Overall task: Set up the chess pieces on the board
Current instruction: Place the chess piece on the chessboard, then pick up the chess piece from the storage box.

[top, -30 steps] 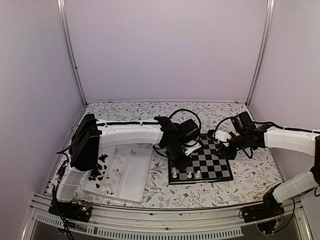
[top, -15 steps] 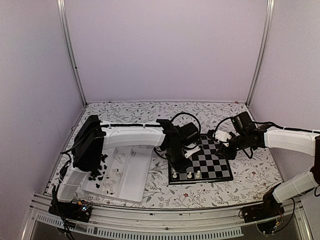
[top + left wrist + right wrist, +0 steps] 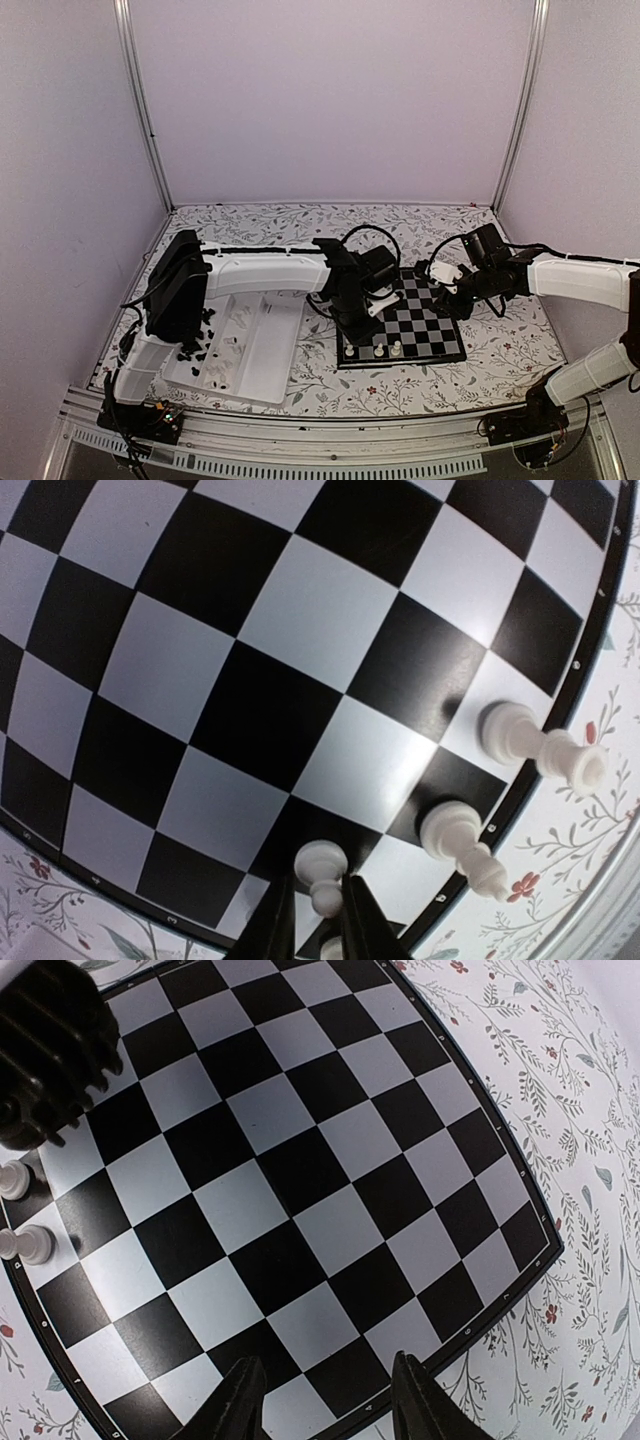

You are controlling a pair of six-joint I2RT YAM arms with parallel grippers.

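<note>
The board (image 3: 420,325) lies right of centre on the table. My left gripper (image 3: 315,885) points down at the board's near-left corner. Its fingers (image 3: 272,920) flank a cream-white piece (image 3: 320,862) standing on a black square; a thin gap shows on the piece's left side. Two more white pieces (image 3: 510,730) (image 3: 452,830) stand one row nearer the board's edge, also seen from above (image 3: 380,350) (image 3: 397,348). My right gripper (image 3: 325,1390) hovers open and empty over the board (image 3: 300,1180) at its far-right side (image 3: 445,290).
A white compartment tray (image 3: 262,350) sits left of the board, with loose black pieces (image 3: 200,330) and white pieces (image 3: 225,365) in it. The floral tablecloth (image 3: 300,225) surrounds everything. My left arm (image 3: 260,270) spans above the tray.
My left wrist has shifted slightly right and down over the board's near-left corner, and its jaws have eased a little around the white piece. The right arm has not moved.
</note>
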